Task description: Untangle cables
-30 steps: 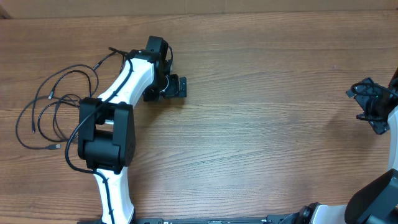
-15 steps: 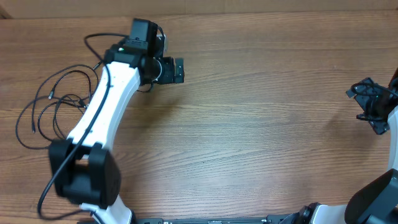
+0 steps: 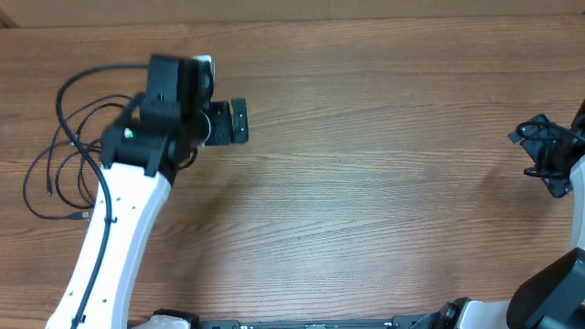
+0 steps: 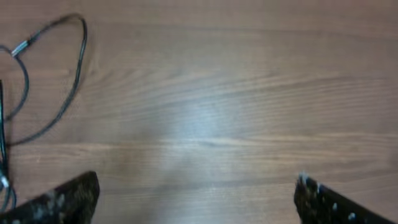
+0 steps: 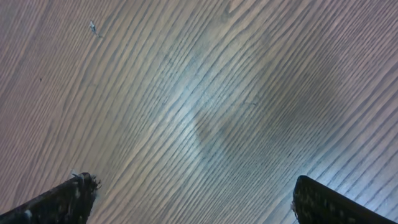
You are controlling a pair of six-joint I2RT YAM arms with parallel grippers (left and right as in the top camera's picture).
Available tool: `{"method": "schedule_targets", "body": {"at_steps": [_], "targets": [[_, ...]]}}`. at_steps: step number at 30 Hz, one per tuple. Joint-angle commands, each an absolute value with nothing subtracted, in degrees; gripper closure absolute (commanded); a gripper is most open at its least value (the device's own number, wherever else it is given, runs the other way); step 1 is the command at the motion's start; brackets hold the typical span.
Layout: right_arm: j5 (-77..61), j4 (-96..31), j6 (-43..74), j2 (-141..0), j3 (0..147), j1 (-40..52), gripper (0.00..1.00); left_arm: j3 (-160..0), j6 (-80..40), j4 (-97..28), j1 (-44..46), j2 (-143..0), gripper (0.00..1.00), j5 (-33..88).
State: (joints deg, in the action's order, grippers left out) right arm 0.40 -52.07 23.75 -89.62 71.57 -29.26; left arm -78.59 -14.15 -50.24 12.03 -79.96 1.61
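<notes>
Left gripper (image 4: 198, 184) rises above the table (image 3: 366, 183), jaws spread wide and empty, moving away from the tabletop. The cables (image 4: 82, 53) lie tangled just left of it, untouched. Right gripper (image 5: 193, 184), jaws likewise spread, waits far to its right.

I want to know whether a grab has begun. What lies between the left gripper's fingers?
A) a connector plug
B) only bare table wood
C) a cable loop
B: in the left wrist view the left gripper is open over the bare table, with the cables off to the upper left of the picture, clear of both fingers.
</notes>
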Motion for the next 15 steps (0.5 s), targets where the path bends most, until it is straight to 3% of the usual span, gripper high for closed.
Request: {"method": "schedule_targets", "body": {"at_steps": [1,8,15], "targets": [[0.80,-51.86,23.73,-88.62,71.46,-29.32,0.00,-68.29,-12.84,-46.00,12.45,-76.49,0.00,-0.62],[0.80,-51.86,23.73,-88.62,71.46,-29.32,0.00,-56.31,-12.82,-42.94,12.36,-68.20,0.01,-3.73],[0.80,-51.86,23.73,-88.62,71.46,-29.32,0.00,-38.70,-12.84,-13.80,12.36,-60.49,0.01,-2.46]]}}
